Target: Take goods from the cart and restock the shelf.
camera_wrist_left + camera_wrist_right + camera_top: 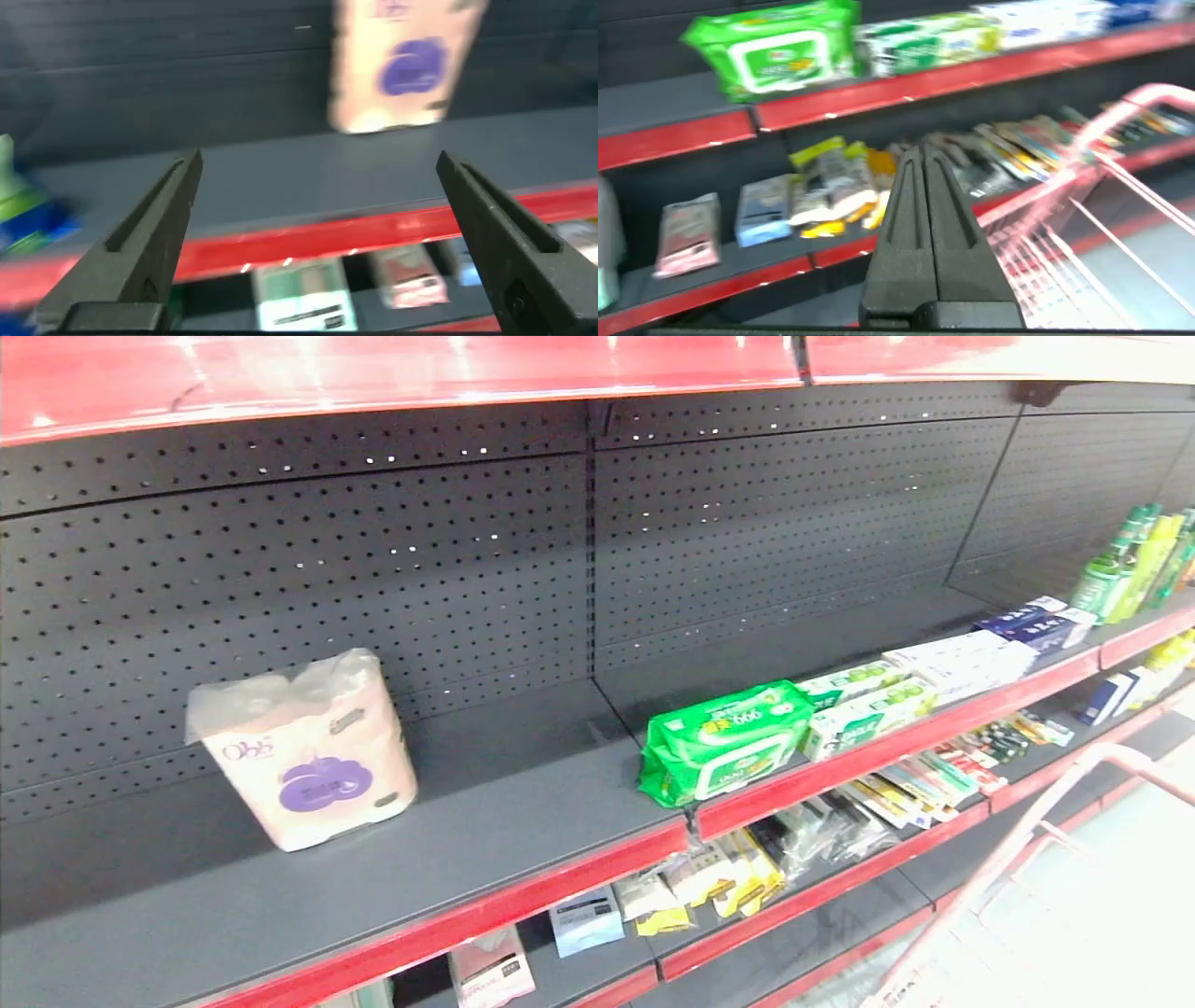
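Closest to me is the cart (1018,840), low on the right with its pink wire rim. Glare washes out the basket, so I cannot tell what lies in it.

Reading the shelf (485,859) from the left, a pack of toilet rolls (308,747) stands upright on the dark board, set back from the red front lip. Well to its right, a green pack of wet wipes (724,742) sits at the lip, tilted up toward me. Just beside it runs a row of green-and-white boxes (864,705). After those come white boxes (962,663), then dark blue boxes (1036,625), and green bottles (1134,560) stand in the far bay. On the lower shelf (840,887), small packets (728,868) lie in a loose line.

On my left wrist feed, the left gripper (318,161) has its fingers spread wide with nothing between them. It faces the shelf's front edge, with the toilet rolls beyond. The right gripper (924,159) has its fingers pressed flat together and holds nothing. It points at the packets, and the cart's rim is close by.
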### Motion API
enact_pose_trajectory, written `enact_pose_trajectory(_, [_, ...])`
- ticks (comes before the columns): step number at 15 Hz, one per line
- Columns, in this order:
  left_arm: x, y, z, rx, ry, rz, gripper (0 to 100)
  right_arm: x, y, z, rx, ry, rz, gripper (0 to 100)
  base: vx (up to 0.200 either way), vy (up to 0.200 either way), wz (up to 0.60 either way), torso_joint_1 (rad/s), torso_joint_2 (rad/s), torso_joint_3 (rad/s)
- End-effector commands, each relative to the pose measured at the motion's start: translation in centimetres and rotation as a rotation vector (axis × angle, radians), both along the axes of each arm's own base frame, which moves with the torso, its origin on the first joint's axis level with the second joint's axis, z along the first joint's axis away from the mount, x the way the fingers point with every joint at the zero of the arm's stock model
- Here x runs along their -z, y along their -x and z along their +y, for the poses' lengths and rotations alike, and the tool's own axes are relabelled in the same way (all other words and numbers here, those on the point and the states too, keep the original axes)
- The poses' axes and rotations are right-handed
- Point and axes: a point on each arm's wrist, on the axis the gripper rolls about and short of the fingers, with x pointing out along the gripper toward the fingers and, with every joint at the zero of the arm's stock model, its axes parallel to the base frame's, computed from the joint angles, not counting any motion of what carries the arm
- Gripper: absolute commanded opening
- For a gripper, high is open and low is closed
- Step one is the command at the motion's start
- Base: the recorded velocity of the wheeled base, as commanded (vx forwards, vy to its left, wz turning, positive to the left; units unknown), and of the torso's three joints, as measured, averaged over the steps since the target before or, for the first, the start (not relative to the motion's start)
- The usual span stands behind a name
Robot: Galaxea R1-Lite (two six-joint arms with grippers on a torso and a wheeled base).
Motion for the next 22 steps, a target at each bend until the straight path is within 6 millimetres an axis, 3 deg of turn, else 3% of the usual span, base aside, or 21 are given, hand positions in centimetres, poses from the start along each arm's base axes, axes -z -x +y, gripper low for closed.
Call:
enact_pose_trajectory(1, [0.0, 0.0, 0.0, -0.001, -0.001, 0.001, 100, 0.0, 0.0, 0.0, -0.001, 0.001, 0.000, 0, 0.000, 0.000, -0.60, 0.002, 0.00, -0.002])
enact_pose_trajectory(10, [0.0, 0.0, 0.0, -0.001, 0.001, -0.001, 100, 0.0, 0.0, 0.0, -0.001, 0.001, 0.000, 0, 0.000, 0.000, -0.60, 0.004, 0.00, 0.003])
enact_pose_trajectory(19, [0.0, 0.0, 0.0, -0.001, -0.001, 0.001, 100, 0.0, 0.0, 0.0, -0.001, -0.007, -0.001, 0, 0.000, 0.000, 0.00, 0.000, 0.00, 0.000])
enact_pose_trajectory(20, [0.0, 0.0, 0.0, -0.001, -0.001, 0.001, 100, -2.0, 0.3, 0.0, -0.033, -0.014, -0.045, 0, 0.000, 0.000, 0.00, 0.000, 0.00, 0.000])
enact_pose_trajectory(21, [0.0, 0.0, 0.0, -0.001, -0.001, 0.001, 100, -7.6, -0.5, 0.0, -0.075, -0.088, -0.036, 0, 0.000, 0.000, 0.00, 0.000, 0.00, 0.000])
enact_pose_trajectory(22, [0.0, 0.0, 0.0, -0.001, -0.001, -0.001, 100, -14.3, -2.7, 0.0, -0.034, -0.249, -0.034, 0, 0.000, 0.000, 0.00, 0.000, 0.00, 0.000])
